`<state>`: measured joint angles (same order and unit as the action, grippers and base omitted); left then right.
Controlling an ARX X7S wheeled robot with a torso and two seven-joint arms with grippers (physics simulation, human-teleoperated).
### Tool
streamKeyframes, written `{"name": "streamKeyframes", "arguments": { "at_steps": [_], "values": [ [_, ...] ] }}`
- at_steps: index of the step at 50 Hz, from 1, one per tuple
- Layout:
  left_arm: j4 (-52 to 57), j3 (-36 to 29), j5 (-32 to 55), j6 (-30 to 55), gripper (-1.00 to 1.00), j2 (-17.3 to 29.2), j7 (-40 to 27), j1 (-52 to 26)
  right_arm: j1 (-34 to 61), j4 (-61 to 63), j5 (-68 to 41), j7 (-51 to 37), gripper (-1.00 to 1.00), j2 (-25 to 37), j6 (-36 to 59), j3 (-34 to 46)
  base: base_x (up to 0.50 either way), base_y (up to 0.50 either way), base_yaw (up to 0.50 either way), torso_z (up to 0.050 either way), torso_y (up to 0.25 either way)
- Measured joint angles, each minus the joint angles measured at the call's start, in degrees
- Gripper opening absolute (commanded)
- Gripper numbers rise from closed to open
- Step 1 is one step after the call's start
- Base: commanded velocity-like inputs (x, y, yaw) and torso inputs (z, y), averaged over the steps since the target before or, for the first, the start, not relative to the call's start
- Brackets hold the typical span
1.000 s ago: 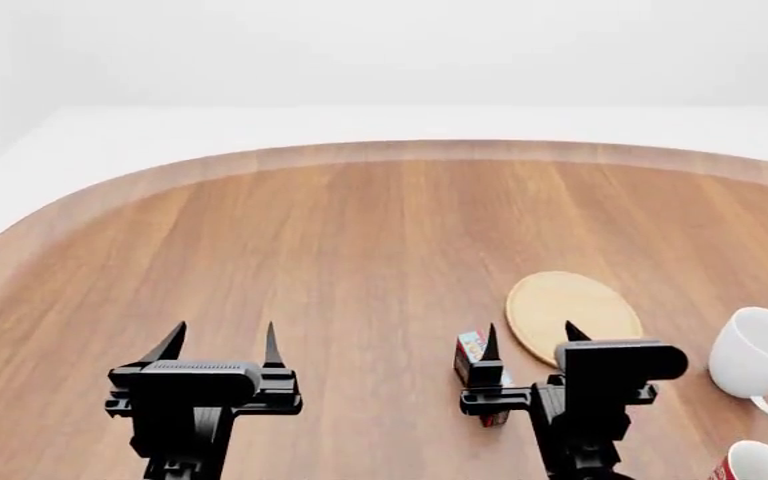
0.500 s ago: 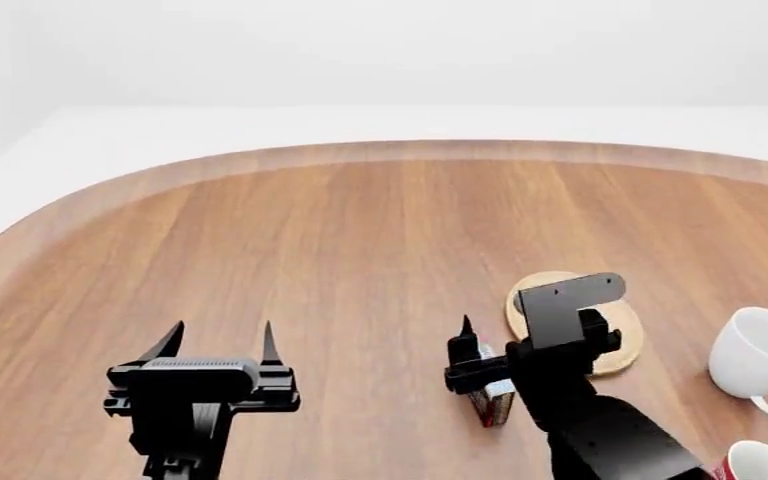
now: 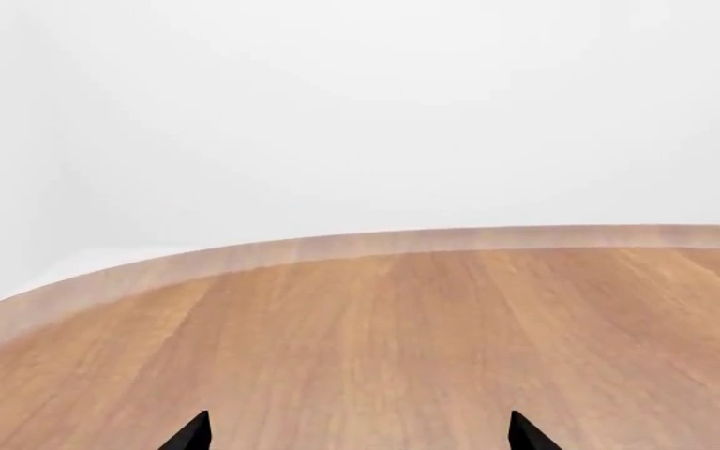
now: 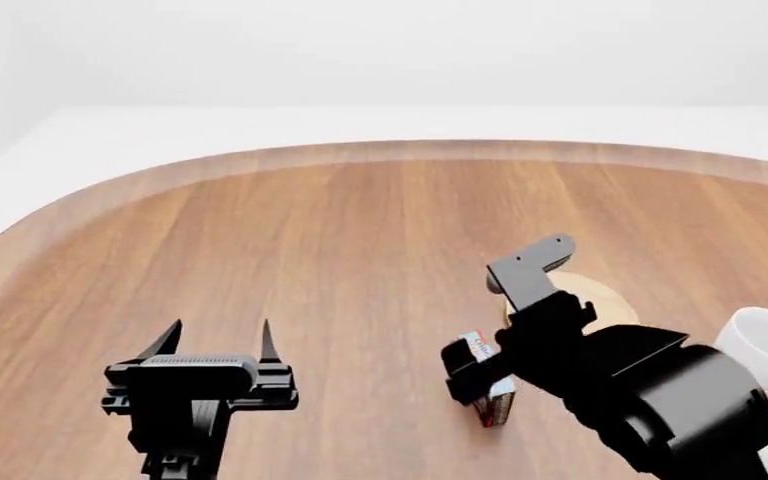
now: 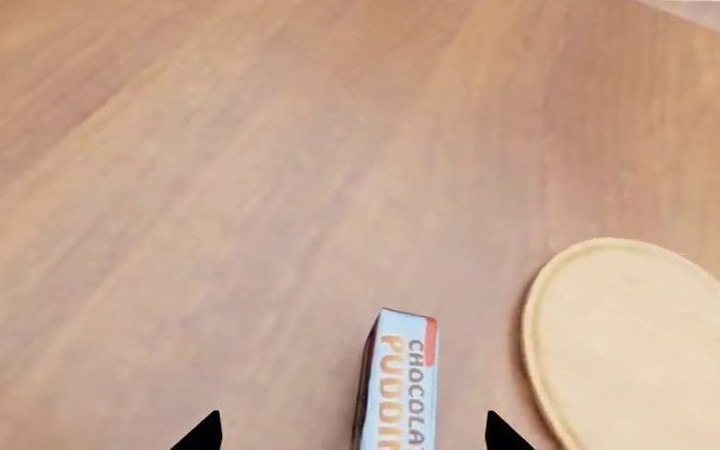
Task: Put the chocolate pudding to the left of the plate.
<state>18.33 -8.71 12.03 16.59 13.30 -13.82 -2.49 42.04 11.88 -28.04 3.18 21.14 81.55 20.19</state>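
One chocolate pudding (image 5: pixel 397 389) box, one plate (image 5: pixel 648 342), two white mugs (image 4: pixel 758 345) and two grippers are counted on and over the wooden table (image 4: pixel 344 250). In the head view one mug is seen only in part at the table's right side, behind the right arm, and the other at the lower right corner is mostly hidden. The plate is largely covered by the right arm in that view, with only a strip of its tan rim (image 4: pixel 598 295) left showing; in the right wrist view its round face is shown lying flat. The pudding box is set upright on the table just beside the plate, apart from it, with its printed narrow face turned up toward the wrist camera. The right gripper (image 5: pixel 350 433) is held above the box with its jaws spread; the two black fingertips are seen on either side of the box, neither touching it, so the box lies between them. The left gripper (image 4: pixel 215 340) is held well apart from these things, over bare wood, its jaws likewise spread with nothing between them.
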Motion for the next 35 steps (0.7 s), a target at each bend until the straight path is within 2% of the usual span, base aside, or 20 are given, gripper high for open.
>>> {"name": "streamKeyframes", "arguments": {
  "at_steps": [11,35],
  "values": [
    [0.26,-0.19,0.28,0.39,1.0,0.3,-0.32,-0.22,5.81,-3.68,-4.2,2.36,1.0,1.82,5.23,3.79,0.0,0.0,0.0,0.0,0.0],
    [0.4,-0.65,0.83,0.54,1.0,0.85,-0.83,-0.48,13.34,-10.59,-19.13,-4.13,1.0,6.03,6.91,12.44,0.0,0.0,0.0,0.0,0.0]
  ]
}}
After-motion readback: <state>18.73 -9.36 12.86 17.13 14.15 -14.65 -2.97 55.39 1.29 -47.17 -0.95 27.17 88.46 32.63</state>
